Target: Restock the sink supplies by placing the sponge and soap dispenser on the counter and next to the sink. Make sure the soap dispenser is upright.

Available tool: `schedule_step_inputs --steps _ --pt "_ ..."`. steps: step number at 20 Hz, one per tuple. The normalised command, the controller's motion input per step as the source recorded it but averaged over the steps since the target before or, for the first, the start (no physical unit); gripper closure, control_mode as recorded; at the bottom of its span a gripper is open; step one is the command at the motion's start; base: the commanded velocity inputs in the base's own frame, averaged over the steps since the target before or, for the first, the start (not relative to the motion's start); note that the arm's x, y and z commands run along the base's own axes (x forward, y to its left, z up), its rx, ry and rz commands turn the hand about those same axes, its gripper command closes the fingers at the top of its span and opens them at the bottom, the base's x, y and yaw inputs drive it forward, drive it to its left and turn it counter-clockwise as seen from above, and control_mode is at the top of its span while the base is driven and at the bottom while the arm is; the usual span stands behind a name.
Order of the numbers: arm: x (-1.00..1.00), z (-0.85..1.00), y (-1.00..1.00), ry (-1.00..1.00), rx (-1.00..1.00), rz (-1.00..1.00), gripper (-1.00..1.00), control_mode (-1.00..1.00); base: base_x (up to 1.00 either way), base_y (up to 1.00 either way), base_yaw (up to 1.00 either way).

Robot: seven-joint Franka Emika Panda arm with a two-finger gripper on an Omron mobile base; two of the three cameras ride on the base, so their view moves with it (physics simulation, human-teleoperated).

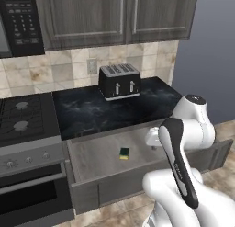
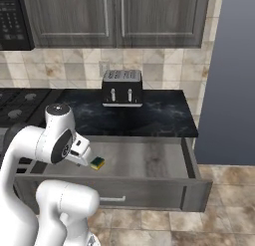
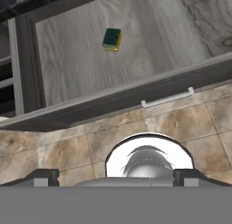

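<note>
While the pincer (image 3: 116, 173) is held apart, sponge (image 1: 124, 153) seen alone in open drawer (image 1: 92, 161), toaster (image 1: 119, 82) on countertop (image 1: 92, 111), stove (image 1: 23, 120) beside, no writing legible.

- Arm (image 1: 183, 143): glossy white shell built from rounded, tubular segments with bulbous joint housings.
- Long link: a black inlay strip with a rounded upper end runs down one face of it in the left base view; faint small lettering on the strip is too small to read.
- Uppermost joint housing: capped by a dark circular disc with a lighter ring, seen in both base views.
- Side of the same housing in the right base view: a round dark grey cover plate set flush in the white shell.
- Lower body: broad, smooth white domed casings without visible cables or screws.
</note>
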Motion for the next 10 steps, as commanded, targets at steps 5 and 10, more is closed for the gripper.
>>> schedule_step_inputs --steps 5,10 --pt "0.0 -0.09 0.02 0.0 0.0 0.0 -1.0 -1.0 0.0 0.05 0.0" --pt "0.34 -0.47 0.19 0.0 -0.01 0.01 -1.0 -1.0 0.0 0.0 0.0"
